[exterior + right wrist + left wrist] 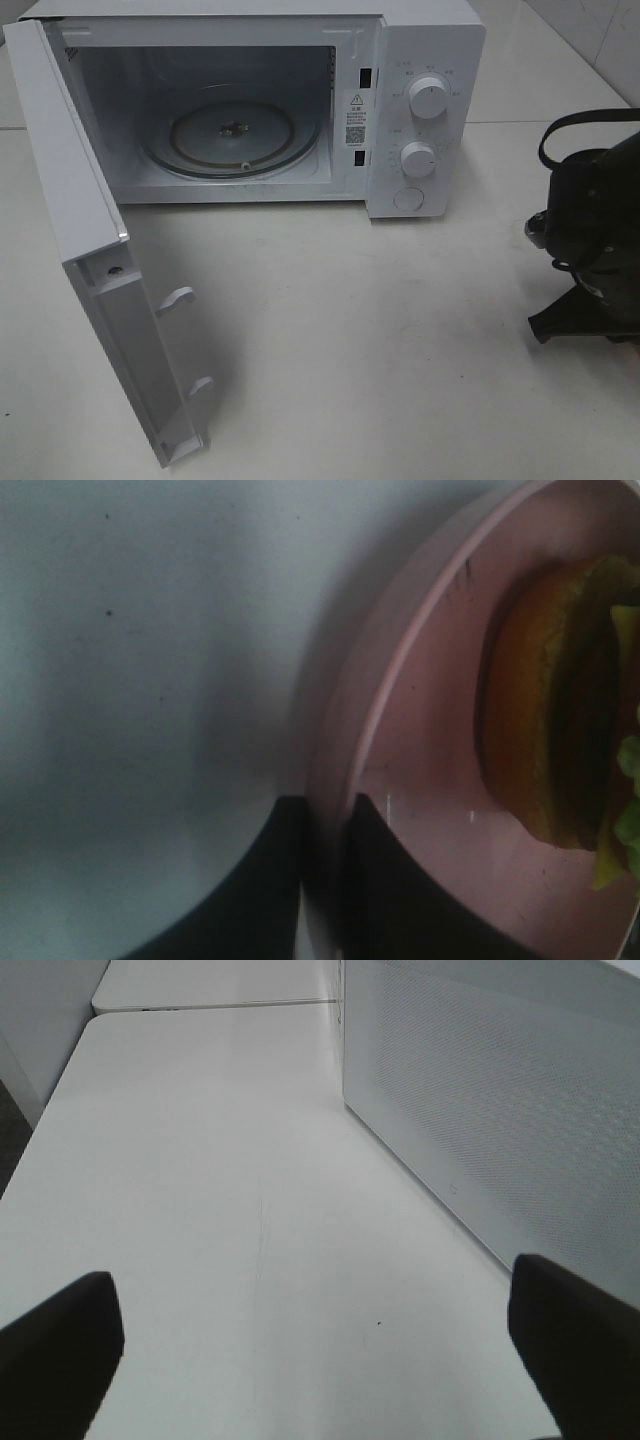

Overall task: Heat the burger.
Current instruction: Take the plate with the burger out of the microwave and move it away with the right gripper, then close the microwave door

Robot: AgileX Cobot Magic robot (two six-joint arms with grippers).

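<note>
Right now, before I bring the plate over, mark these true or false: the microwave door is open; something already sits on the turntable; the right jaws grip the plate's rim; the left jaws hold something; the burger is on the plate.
1. The microwave door is open. True.
2. Something already sits on the turntable. False: the glass turntable is bare.
3. The right gripper has its jaws clamped on the rim of the pink plate. True.
4. The left gripper holds something. False: its jaws are spread wide over the bare table.
5. The burger is on the plate. True.
</note>
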